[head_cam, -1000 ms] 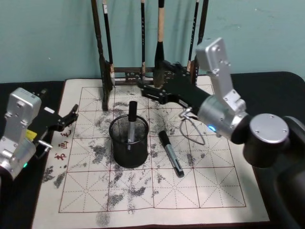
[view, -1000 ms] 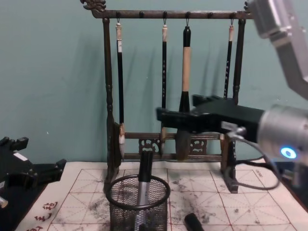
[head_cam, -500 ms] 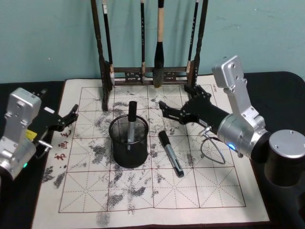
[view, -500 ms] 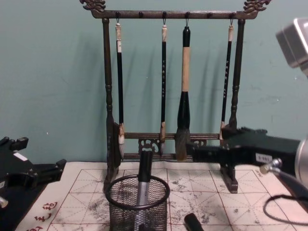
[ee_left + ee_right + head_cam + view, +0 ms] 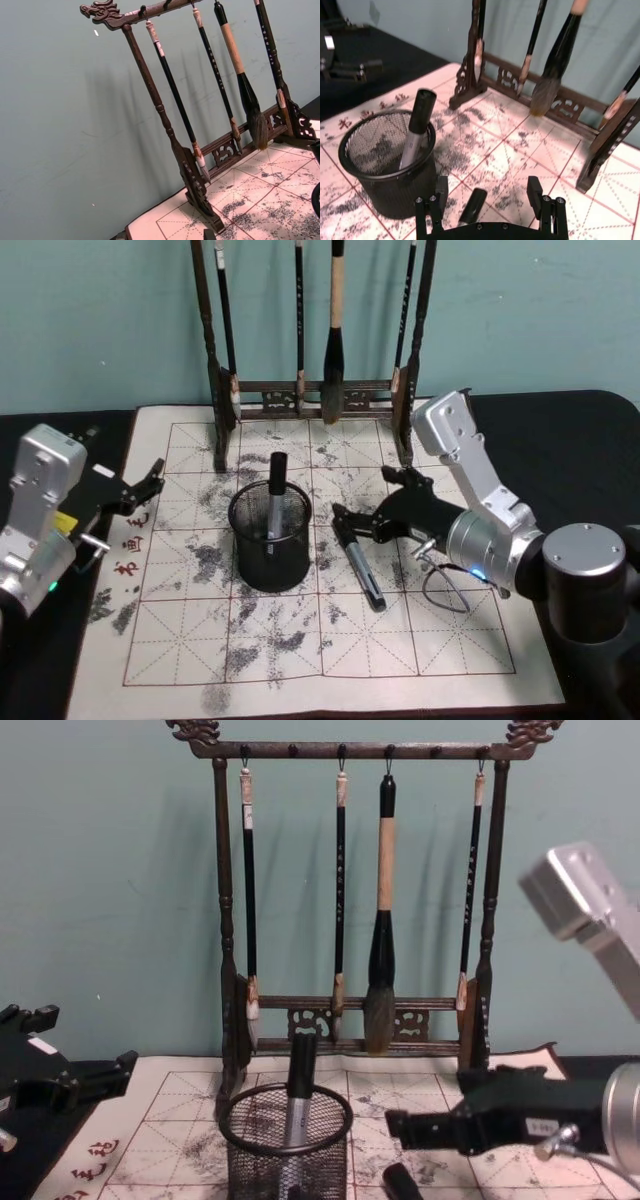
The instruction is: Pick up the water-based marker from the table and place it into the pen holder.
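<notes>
The pen holder [image 5: 270, 562] is matt black wire mesh.

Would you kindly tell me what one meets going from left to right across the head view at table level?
The left gripper → pen holder → marker lying flat, with the right gripper over its cap end.

Right gripper [image 5: 347, 523] low, fingers [image 5: 441, 189] spread; left gripper [image 5: 152, 486] parked, seemingly open.
</notes>
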